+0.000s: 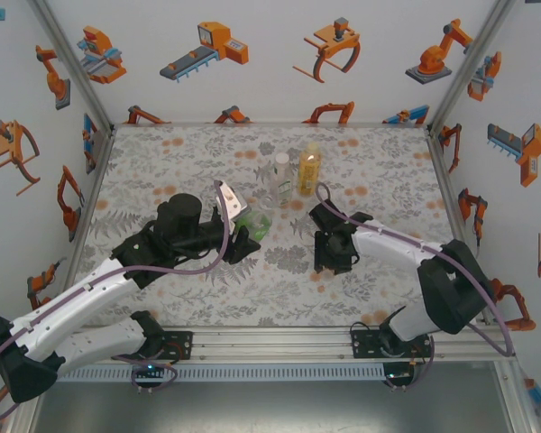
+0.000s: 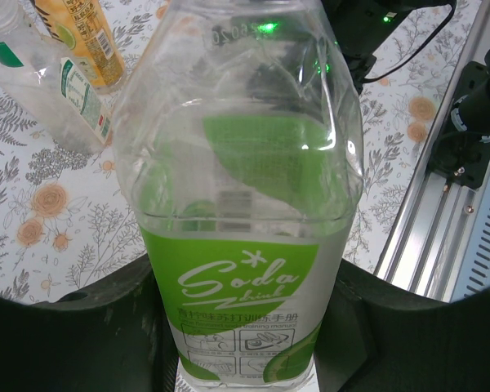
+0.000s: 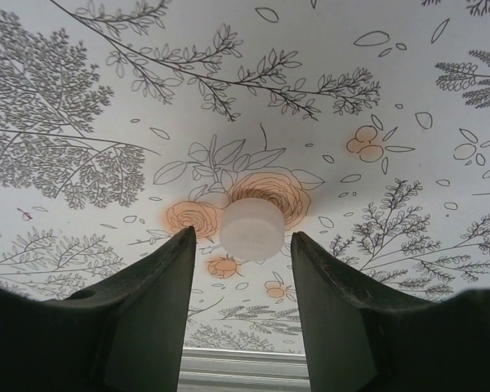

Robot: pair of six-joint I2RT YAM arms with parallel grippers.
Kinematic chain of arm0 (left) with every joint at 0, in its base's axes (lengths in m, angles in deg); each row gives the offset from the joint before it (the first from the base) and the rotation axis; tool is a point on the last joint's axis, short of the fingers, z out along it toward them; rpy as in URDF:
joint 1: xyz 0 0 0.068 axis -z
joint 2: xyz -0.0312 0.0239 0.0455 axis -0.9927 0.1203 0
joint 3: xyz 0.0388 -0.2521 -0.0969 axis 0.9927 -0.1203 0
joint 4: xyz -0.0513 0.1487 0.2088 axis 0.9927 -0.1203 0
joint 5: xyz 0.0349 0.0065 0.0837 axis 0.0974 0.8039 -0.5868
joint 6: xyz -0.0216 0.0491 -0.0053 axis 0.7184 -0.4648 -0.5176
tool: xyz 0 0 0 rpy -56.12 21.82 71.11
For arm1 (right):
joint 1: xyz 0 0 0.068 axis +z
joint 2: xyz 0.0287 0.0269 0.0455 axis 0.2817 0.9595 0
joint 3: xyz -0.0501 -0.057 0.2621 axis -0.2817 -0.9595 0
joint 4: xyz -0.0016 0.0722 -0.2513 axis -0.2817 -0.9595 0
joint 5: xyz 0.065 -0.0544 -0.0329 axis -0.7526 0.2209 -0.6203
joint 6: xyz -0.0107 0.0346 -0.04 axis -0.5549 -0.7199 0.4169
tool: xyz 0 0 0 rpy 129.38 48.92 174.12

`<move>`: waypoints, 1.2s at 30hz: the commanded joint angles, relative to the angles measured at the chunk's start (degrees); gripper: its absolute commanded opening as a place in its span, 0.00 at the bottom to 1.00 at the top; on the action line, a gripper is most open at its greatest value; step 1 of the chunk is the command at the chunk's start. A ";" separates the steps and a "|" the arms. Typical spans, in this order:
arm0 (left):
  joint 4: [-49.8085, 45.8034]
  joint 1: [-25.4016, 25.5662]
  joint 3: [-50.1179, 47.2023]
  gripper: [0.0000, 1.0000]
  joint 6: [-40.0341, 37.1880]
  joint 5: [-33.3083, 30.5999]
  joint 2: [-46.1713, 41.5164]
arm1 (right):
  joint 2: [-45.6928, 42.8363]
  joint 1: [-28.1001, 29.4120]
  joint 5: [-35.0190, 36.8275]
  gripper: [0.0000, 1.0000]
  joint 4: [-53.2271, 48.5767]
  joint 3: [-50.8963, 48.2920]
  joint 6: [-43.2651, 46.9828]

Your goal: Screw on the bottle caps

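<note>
Green bottle (image 2: 245,163) gripped by left claw (image 2: 245,286), right claw (image 3: 243,237) open over cap (image 3: 251,229); clear bottle (image 1: 279,180), amber bottle (image 1: 308,170) behind

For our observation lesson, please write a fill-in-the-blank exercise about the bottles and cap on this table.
The bottle in the left hand has a ___ label.
The white cap lies on the ___ between the right hand's open fingers.
The clear bottle and the amber bottle stand ___.
Answers: green; table; upright.
</note>
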 commanded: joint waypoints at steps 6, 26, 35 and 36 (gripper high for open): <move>0.51 -0.51 0.39 0.00 -0.24 0.83 -0.51 | 0.35 -0.21 -0.22 0.47 -2.05 -0.02 0.04; 3.14 -0.60 0.85 0.00 1.03 4.32 1.53 | 1.65 -0.26 0.25 0.39 2.05 -3.96 -0.25; 2.88 -0.60 1.64 0.00 1.33 4.65 1.85 | 0.94 -0.26 1.80 0.42 2.78 -3.98 1.25; 2.88 -0.60 1.62 0.00 1.37 4.66 1.84 | 1.04 -0.26 1.89 0.42 2.94 -3.91 1.54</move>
